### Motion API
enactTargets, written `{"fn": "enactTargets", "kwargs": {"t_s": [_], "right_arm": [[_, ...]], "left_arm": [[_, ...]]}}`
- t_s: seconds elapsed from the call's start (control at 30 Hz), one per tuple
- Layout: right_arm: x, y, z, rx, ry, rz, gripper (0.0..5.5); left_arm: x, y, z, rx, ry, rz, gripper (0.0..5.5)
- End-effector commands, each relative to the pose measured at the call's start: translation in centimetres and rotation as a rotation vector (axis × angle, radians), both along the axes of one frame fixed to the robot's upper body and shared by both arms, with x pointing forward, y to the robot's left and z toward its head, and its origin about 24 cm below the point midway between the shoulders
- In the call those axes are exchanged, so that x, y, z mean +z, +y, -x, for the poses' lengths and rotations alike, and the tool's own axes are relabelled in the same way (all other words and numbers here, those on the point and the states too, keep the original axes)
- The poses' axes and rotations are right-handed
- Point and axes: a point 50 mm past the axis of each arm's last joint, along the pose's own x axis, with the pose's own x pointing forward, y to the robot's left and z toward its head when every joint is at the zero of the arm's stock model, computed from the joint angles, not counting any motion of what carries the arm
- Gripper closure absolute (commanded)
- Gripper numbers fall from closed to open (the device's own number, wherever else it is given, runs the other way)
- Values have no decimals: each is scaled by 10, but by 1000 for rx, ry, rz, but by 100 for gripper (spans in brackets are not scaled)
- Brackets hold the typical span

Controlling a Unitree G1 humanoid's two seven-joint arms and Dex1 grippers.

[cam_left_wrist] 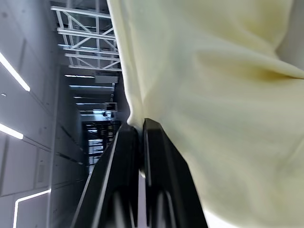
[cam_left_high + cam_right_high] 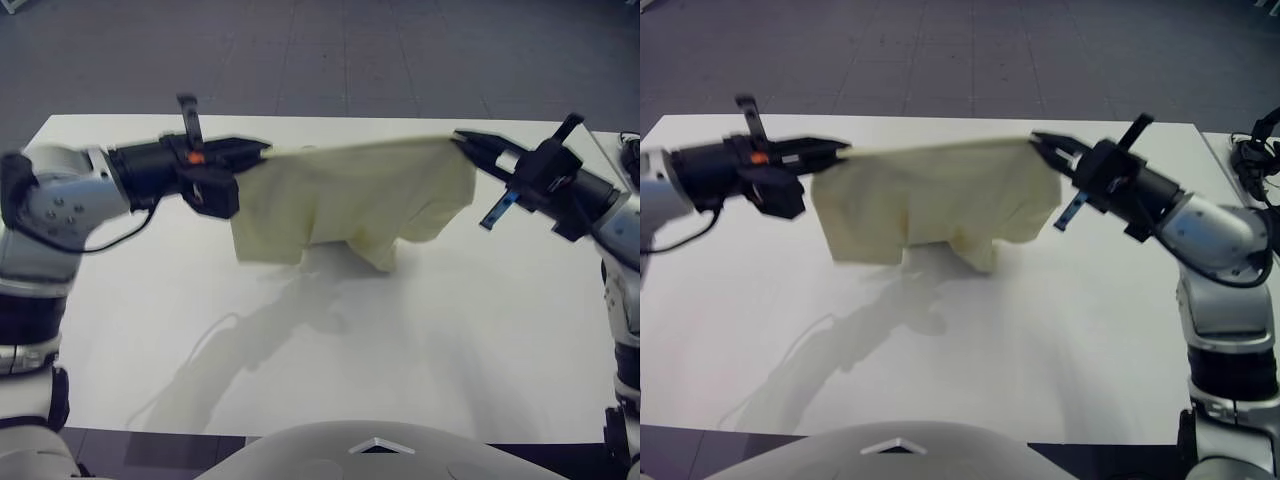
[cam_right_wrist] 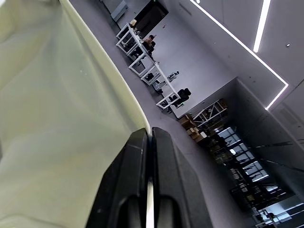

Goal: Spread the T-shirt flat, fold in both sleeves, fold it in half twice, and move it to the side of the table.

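T-shirt [image 2: 355,200], pale yellow, held up over the far half of the white bench [image 2: 420,360], upper edge pulled into a line between the two arms, the rest hanging in loose folds. Lowest folds close to the bench top; touching or not, impossible to tell.

Head views: left end effector [image 2: 262,148] clamped on the shirt's left upper corner, right end effector [image 2: 462,140] clamped on the right upper corner, both at about the same height. Bench top plain, matte and white, its far edge and both far corners in sight. Beyond it, grey tiled floor [image 2: 940,50]. Tangle of black cable [image 2: 1252,150] just off the bench's right edge.

Left wrist view: two black fingers [image 1: 126,161] pressed together on a bunched edge of the cloth, yellow fabric spreading away beside them. Behind, a tall dark hall with white roof trusses [image 1: 85,40] and slanting light strips [image 1: 14,71] on the ceiling.

Right wrist view: black fingers [image 3: 128,175] shut tight on the hem, cloth falling away to one side. Past it, grey floor, a row of white desks [image 3: 142,54] with dark chairs [image 3: 183,95], stacked shelving [image 3: 199,126] farther off, and a long ceiling light strip [image 3: 262,23].
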Motion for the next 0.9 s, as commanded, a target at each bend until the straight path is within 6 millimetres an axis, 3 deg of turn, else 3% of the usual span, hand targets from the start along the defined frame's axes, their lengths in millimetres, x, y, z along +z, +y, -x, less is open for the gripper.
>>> {"fn": "enactTargets", "kwargs": {"t_s": [0.03,0.17,0.27,0.4,0.5,0.63,0.9], "right_arm": [[18,-4,-9,-24,-54,25,550],[8,1,2,43,1,69,550],[-28,11,29,196,206,183,550],[-99,17,88,391,617,301,550],[-131,20,124,469,839,280,550],[-144,19,138,490,912,292,550],[-140,20,138,485,897,293,550]], "left_arm": [[10,-6,-14,-15,6,-35,549],[-7,-14,-8,-75,43,-106,549],[-46,-18,16,-151,128,-221,549],[-122,-22,80,-287,353,-360,549],[-162,-27,127,-377,493,-380,549],[-175,-33,151,-415,525,-388,549],[-173,-25,163,-396,533,-437,549]]}}
